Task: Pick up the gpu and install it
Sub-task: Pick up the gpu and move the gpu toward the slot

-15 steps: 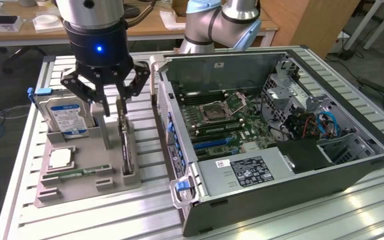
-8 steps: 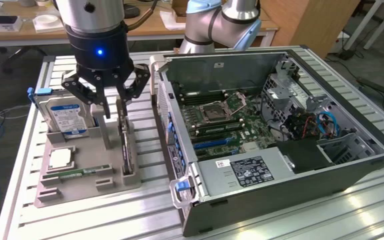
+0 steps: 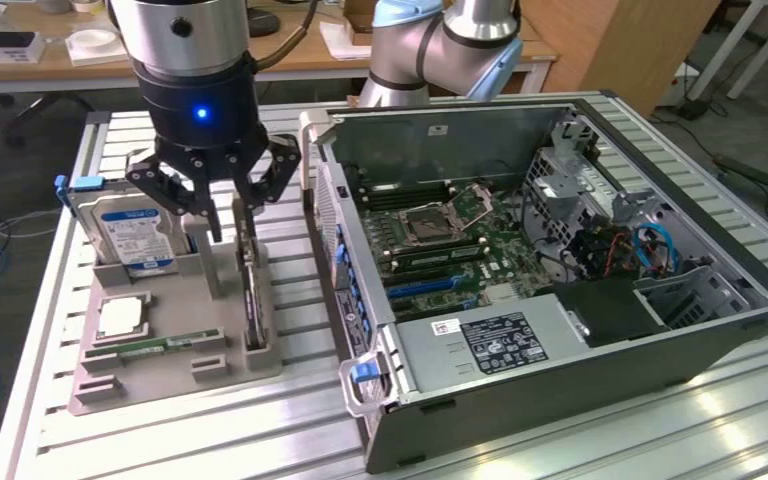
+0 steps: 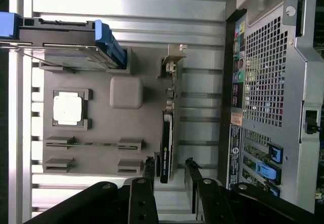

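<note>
Hovering above the thin dark-brown circuit card with the pale metal bracket, the gpu [image 3: 253,295], with jaws spread wide and gripping nothing. Lined up with one black finger to each flat side of the card, clear of it on both. Cannot tell from either view over which part of its length. Not yet lifted, not yet touched.

Stands on its long edge in a narrow slot of the grey moulded holder [image 3: 177,375], probably to leave both faces bare for a pinch from above.

Crowded on the exterior view's left by the boxy silver hard drive with a blue label [image 3: 131,235], upright in its own pocket of the same holder, near the card's bracket end and close enough to matter to the finger on that side. Out of the way, nearer the exterior camera: a square silver processor chip [image 3: 120,317] and a narrow green memory strip [image 3: 157,347].

Hemmed on the exterior view's right by the black open computer case [image 3: 558,400], lying on its side on the slatted aluminium bench [image 3: 197,440], just beside the holder. Laid that way, seemingly, to turn the green motherboard [image 3: 444,235] and its slots upward. Around that board: a metal drive cage [image 3: 564,185], blue and red cables [image 3: 651,250] and a labelled grey power supply [image 3: 491,340], all likely to narrow the way in.
</note>
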